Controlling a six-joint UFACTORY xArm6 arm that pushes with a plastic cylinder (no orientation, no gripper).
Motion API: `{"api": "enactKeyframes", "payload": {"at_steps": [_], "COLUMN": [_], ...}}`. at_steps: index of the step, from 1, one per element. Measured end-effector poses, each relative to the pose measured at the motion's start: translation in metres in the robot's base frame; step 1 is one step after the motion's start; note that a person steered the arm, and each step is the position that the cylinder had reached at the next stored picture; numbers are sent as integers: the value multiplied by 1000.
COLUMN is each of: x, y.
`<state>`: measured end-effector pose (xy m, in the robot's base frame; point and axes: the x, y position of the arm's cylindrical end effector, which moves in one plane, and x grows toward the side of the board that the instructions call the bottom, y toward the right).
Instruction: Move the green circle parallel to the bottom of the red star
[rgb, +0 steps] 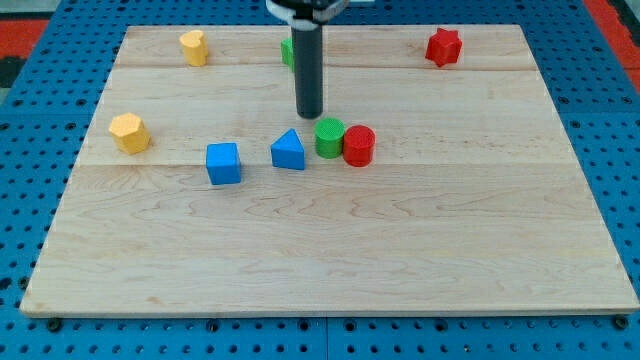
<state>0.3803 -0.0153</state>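
Observation:
The green circle (329, 137) stands near the board's middle, touching a red circle (359, 146) on its right. The red star (443, 47) sits near the view's top right corner of the board. My tip (309, 114) is just up and left of the green circle, a small gap away, and above the blue triangle (288, 150).
A blue cube (223, 163) lies left of the blue triangle. A yellow block (129, 132) is at the left, another yellow block (194, 47) at the top left. A green block (288, 51) is partly hidden behind the rod. The wooden board (320, 250) lies on a blue pegboard.

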Motion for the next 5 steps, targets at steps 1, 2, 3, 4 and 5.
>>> {"api": "enactKeyframes", "payload": {"at_steps": [1,2,3,4,5], "x": [21,21,35,55,98], "y": [3,53,33,18,15]}}
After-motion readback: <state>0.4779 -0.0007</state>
